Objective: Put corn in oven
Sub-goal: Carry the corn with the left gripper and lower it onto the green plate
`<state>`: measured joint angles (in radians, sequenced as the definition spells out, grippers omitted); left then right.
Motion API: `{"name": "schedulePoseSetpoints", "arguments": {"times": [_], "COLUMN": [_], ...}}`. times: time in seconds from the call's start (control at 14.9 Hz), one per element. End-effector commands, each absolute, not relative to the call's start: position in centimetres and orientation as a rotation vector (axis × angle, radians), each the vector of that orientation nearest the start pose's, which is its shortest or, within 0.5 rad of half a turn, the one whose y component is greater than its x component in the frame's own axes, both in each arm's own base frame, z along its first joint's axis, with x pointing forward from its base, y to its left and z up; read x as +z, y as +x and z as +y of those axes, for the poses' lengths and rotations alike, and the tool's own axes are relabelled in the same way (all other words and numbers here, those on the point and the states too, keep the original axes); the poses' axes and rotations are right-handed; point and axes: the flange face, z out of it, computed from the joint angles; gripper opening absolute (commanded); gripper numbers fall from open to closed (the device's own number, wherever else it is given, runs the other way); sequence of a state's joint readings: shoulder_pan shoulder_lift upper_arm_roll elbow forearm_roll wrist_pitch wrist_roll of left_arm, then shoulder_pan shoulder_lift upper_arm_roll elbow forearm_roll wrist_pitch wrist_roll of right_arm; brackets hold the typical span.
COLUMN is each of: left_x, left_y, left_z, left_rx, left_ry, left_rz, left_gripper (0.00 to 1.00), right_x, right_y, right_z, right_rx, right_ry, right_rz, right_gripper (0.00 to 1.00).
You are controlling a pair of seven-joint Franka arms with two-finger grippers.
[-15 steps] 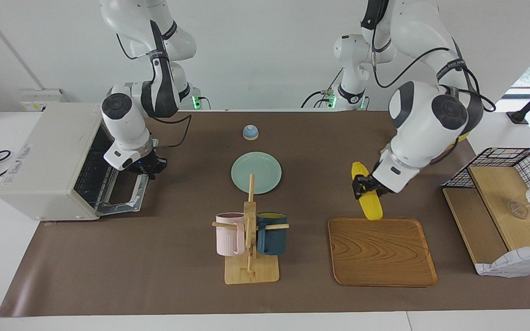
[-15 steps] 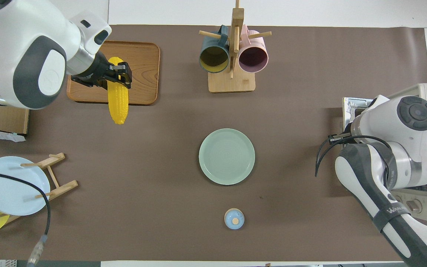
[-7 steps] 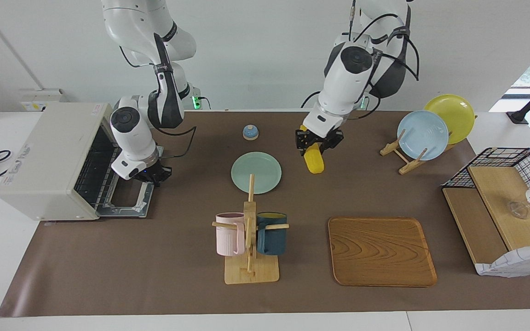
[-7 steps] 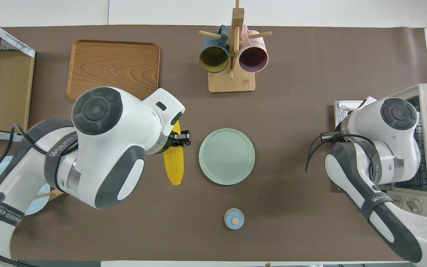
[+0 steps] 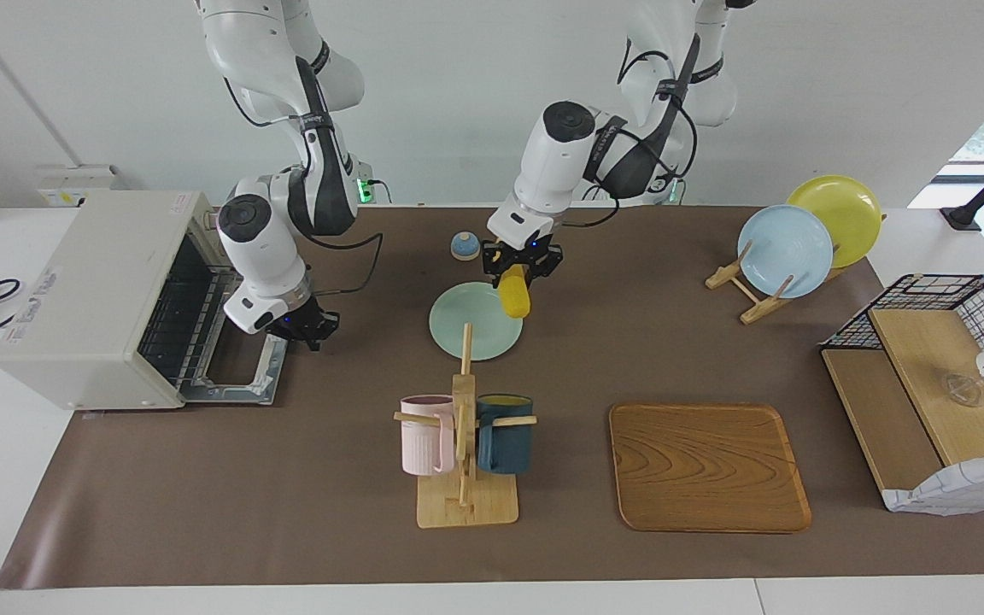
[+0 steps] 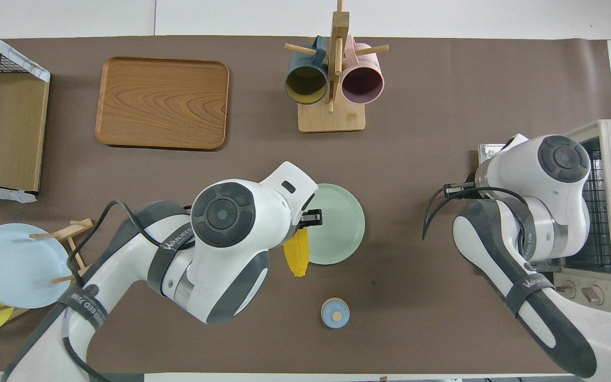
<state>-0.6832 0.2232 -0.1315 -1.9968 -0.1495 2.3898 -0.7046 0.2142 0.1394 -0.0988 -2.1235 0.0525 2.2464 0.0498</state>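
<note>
L gripper is up in the air over the edge of the round pale-green plate, fingers pinching one end of the bright yellow, bumpy corn cob. The cob hangs tip-down, prob so it travels clear of the tabletop items. In the overhead view the corn shows at about 7 o'clock of the plate. Boxy off-white toaster oven sits at the R arm's end of the table. Its dark glass door is dropped flat and open, wire rack showing, ready to take the cob. R gripper hangs just over the door's free edge, roughly 3 o'clock of the oven in the facing view. Can't tell its finger state; looks like it's waiting. My read: carry phase, insertion not yet done.
</note>
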Motion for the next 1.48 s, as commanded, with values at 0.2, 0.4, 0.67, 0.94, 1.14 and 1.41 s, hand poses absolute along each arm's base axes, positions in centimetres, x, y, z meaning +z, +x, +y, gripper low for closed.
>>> {"name": "schedulePoseSetpoints", "arguments": {"times": [0.2, 0.4, 0.67, 0.94, 1.14, 1.41], "left_x": [32.4, 32.4, 32.1, 35.0, 41.4, 48.6], "left_y": [43.0, 43.5, 43.2, 44.3, 46.6, 50.5], "left_z": [-47.3, -47.0, -46.9, -44.5, -39.1, -28.1], "left_rx": [-0.050, -0.068, -0.106, -0.105, -0.063, -0.083], "left_ry": [-3.377, -3.383, -3.350, -3.319, -3.292, -3.262], "left_rz": [-0.041, -0.043, 0.032, 0.054, -0.039, -0.244], "left_gripper": [0.00, 0.00, 0.99, 1.00, 1.00, 1.00], "right_x": [35.0, 35.2, 35.4, 36.1, 38.7, 39.6], "right_y": [55.6, 55.4, 55.5, 55.7, 56.5, 56.5], "right_z": [6.1, 6.9, 7.0, 7.1, 8.3, 10.6], "right_rx": [0.051, 0.056, 0.049, 0.059, 0.096, 0.095], "right_ry": [-3.102, -3.102, -3.101, -3.100, -3.091, -3.090], "right_rz": [-0.018, -0.045, -0.055, -0.059, -0.079, -0.086], "right_gripper": [1.00, 1.00, 1.00, 1.00, 1.00, 1.00]}}
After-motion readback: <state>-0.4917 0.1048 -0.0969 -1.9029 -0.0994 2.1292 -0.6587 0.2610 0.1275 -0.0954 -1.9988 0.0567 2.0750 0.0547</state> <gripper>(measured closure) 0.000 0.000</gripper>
